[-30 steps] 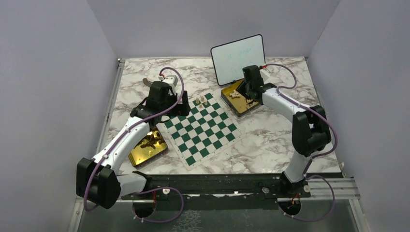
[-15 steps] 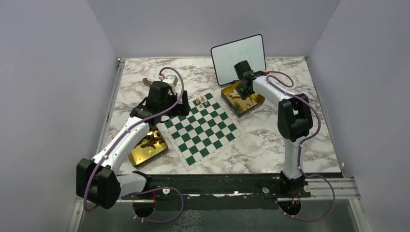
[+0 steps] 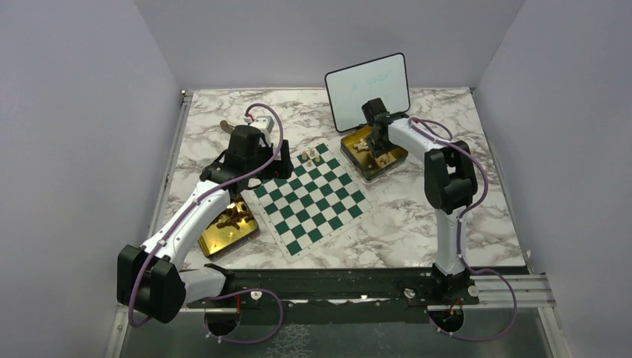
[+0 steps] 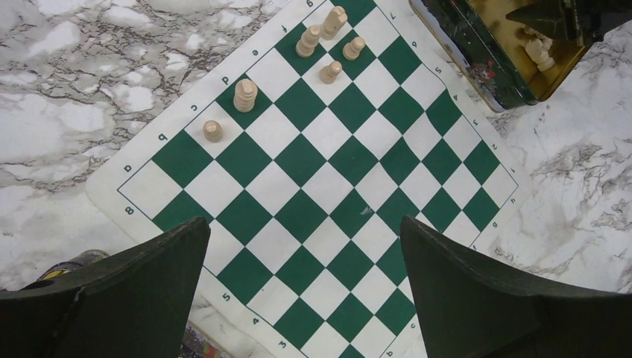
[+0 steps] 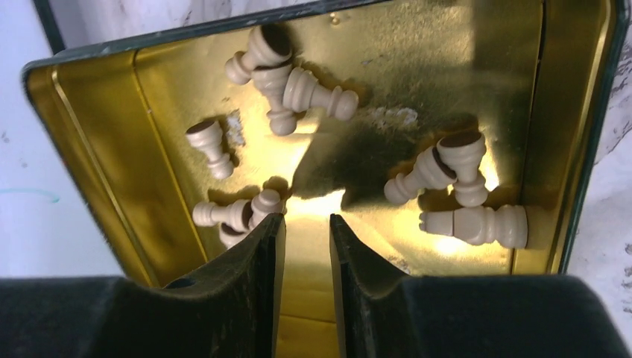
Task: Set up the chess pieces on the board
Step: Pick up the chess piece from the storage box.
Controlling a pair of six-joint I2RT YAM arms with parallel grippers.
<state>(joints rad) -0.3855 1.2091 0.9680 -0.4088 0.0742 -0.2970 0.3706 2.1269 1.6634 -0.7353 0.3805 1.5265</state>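
Chess pieces (image 4: 244, 95): six pale ones upright on the board (image 4: 328, 194), along its far-left edge, four bunched at the far corner. Several more lie tumbled in a gold tin (image 5: 97, 149) just off that corner.

My right gripper (image 5: 307, 218): low in this tin, fingers a narrow gap apart, nothing between them.

My left gripper (image 4: 302, 224): spread wide, empty, above the board.

Second tin (image 3: 216, 242): at the board's left corner, dark pieces inside.

Whiteboard (image 3: 367, 89): upright near the worktop's (image 3: 417, 216) far edge.
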